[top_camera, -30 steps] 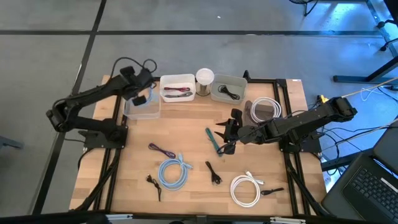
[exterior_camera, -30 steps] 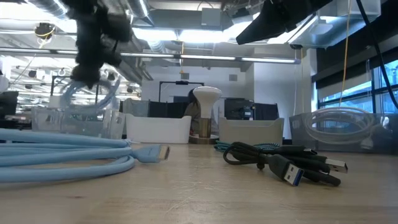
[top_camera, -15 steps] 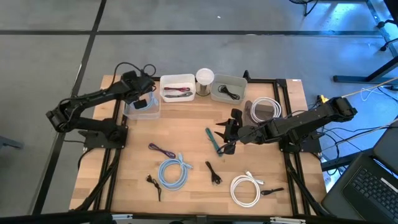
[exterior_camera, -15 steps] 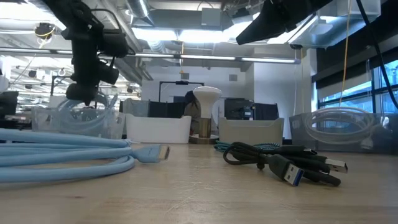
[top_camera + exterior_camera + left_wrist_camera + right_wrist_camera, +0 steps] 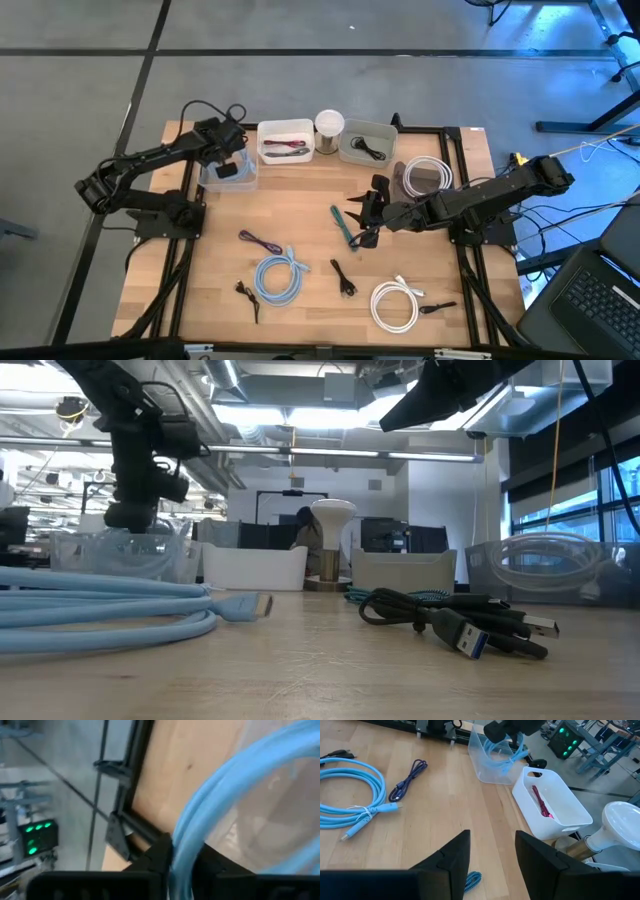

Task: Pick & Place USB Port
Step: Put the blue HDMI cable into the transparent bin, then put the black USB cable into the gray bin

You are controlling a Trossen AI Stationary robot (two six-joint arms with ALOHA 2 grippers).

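Over the clear bin [image 5: 228, 172], left gripper [image 5: 227, 166] loosening on light-blue cable [image 5: 506, 756]: part fully, lift straight; right gripper [image 5: 365, 226] waits open mid-table.

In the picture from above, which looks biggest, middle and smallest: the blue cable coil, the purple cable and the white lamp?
1. The blue cable coil looks biggest.
2. The white lamp looks next, though mostly its round top shows from above.
3. The purple cable looks smallest; it is thin, and it is close to the lamp in length.

Right claw [image 5: 492, 857] parted over bare surface [image 5: 435, 815]; blue cable coil [image 5: 350, 792], purple cable [image 5: 407, 780], white bin [image 5: 552, 802] well ahead.
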